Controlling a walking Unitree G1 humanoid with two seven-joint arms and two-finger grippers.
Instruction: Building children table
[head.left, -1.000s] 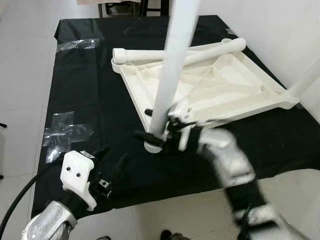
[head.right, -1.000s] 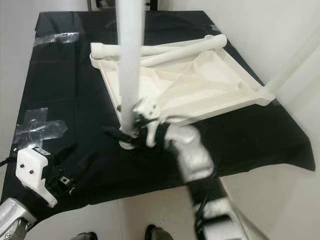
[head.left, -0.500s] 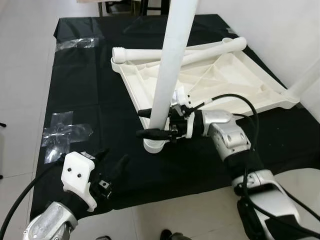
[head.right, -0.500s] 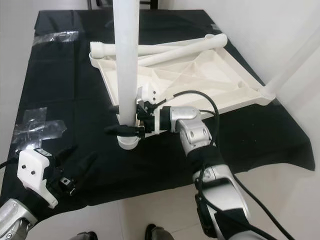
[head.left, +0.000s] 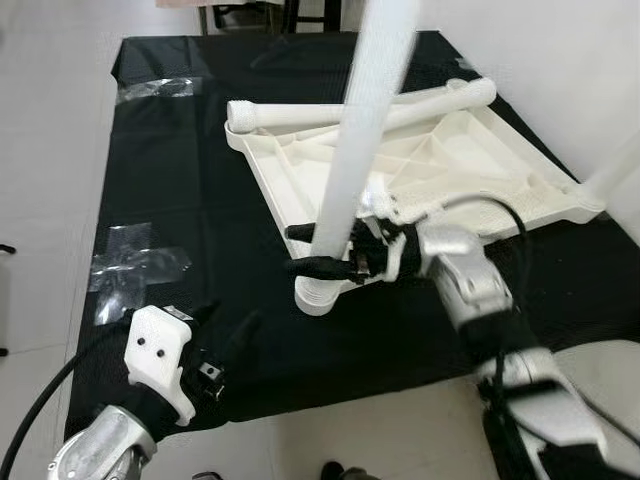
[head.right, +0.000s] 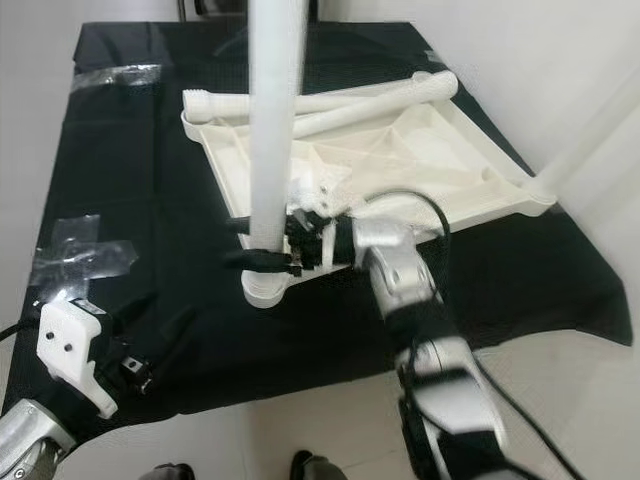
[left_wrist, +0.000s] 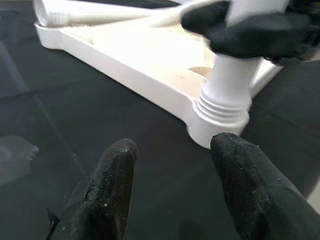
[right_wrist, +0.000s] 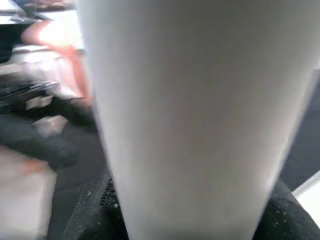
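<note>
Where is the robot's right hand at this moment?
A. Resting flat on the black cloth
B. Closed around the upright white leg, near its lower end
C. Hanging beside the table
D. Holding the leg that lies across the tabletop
B: the right hand has its black fingers clamped on the upright white leg just above the corner socket.
</note>
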